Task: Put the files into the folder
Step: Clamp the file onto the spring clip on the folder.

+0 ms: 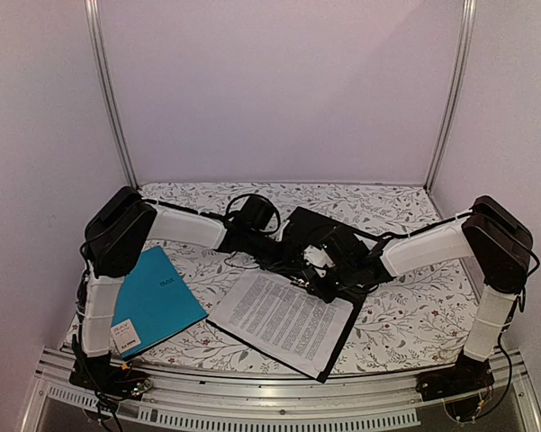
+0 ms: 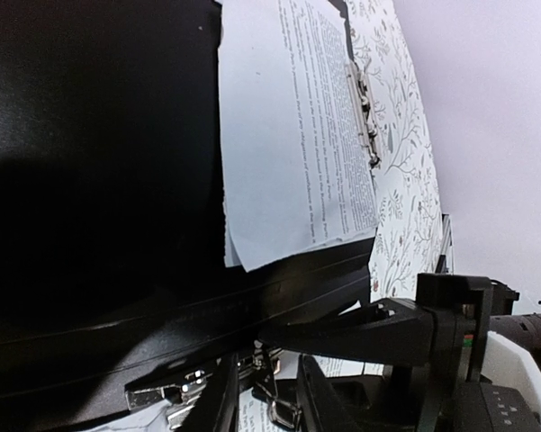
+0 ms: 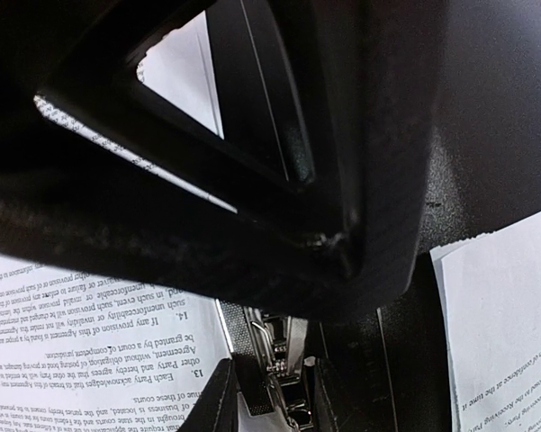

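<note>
**Item: two grippers at the spine of the open folder**

Right gripper: clenched on the silver clip, which fills the gap between its two fingers. Printed sheets lie to both sides of it, lower left and right of the wrist view. A large black body blocks the upper frame.

Left gripper: fingers at the bottom edge of its wrist view with bright metal between them. Whether it grasps or has let go cannot be told.

Files: white stack, centre and lower centre of the top view, lying inside the black folder. The folder's dark border shows along the stack's right edge.

Room: the near corner of the folder sits close to the table rail. The teal folder lies at lower left, its corner near the files but apart. Bare floral cloth lies to the right and behind.

Arms: the left arm and the right arm have their elbows raised at the frame's sides. Their forearms reach inward and meet at centre.
</note>
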Available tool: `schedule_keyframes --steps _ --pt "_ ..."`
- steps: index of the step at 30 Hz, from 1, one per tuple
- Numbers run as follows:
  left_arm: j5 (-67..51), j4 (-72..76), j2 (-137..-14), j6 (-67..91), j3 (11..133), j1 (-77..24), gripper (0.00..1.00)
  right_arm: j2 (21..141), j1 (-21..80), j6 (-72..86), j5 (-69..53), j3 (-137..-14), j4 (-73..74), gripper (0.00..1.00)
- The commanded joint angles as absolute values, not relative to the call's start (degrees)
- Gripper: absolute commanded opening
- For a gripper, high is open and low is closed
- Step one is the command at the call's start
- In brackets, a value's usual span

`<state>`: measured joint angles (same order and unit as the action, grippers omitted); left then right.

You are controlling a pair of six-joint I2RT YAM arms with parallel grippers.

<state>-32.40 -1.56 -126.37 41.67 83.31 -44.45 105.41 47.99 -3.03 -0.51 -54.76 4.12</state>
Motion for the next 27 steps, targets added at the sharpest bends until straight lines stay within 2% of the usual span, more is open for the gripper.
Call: schedule_keyframes --steps 1,12,27 --pt "-29.0 -5.4 -126.2 38.5 84.8 -43.8 0.23 108.7 48.0 -2.8 1.0 -52.7 11.7 0.0" --pt "-29.4 -6.2 -125.4 35.1 85.6 -43.4 0.29 109.0 48.0 -2.6 0.8 -52.8 11.9 0.0" --pt "-34.2 -2.8 -126.0 36.6 87.4 -43.1 0.33 109.2 47.9 -2.6 0.7 -53.0 12.0 0.0"
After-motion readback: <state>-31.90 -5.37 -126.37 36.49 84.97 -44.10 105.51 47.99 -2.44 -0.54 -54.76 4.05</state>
